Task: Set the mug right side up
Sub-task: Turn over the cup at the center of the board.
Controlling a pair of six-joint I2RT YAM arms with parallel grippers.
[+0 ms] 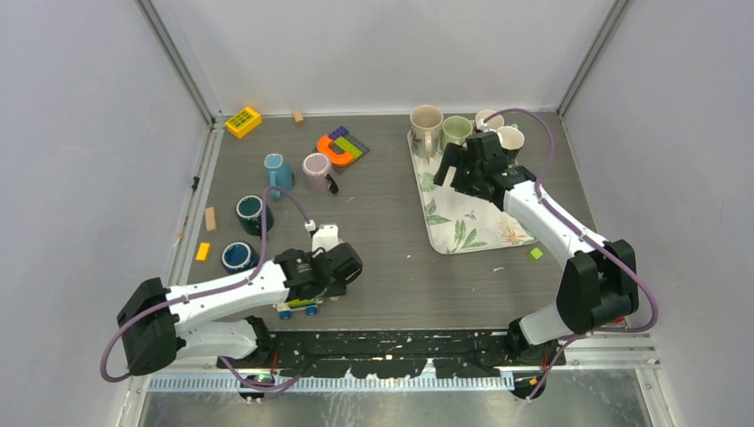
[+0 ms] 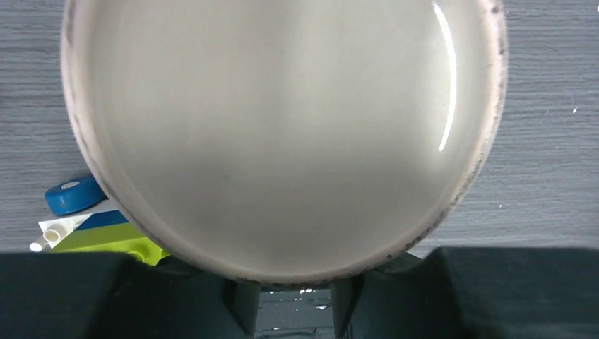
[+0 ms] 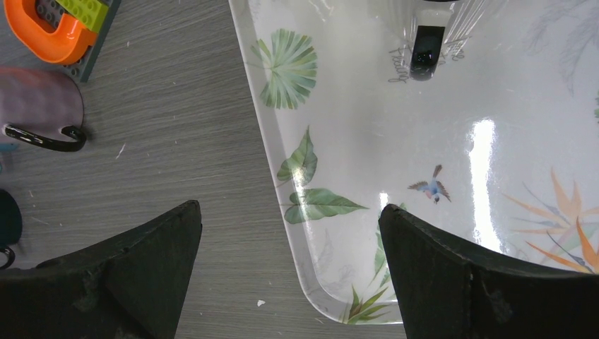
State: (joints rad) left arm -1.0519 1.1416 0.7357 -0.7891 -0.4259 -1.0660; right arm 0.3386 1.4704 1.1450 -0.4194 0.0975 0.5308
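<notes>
Lying just toward 8 o'clock from the tabletop's (image 1: 391, 267) centre in the top view, the white mug (image 1: 325, 238) meets the left tool (image 1: 331, 260) at its 6 o'clock. The right tool (image 1: 455, 173) hangs over the tray (image 1: 462, 233) at 2 o'clock. The left wrist view fills with the mug's pale round face; whether the tool pinches it cannot be told. The right wrist view shows the right tool spread above the tray's edge.
</notes>
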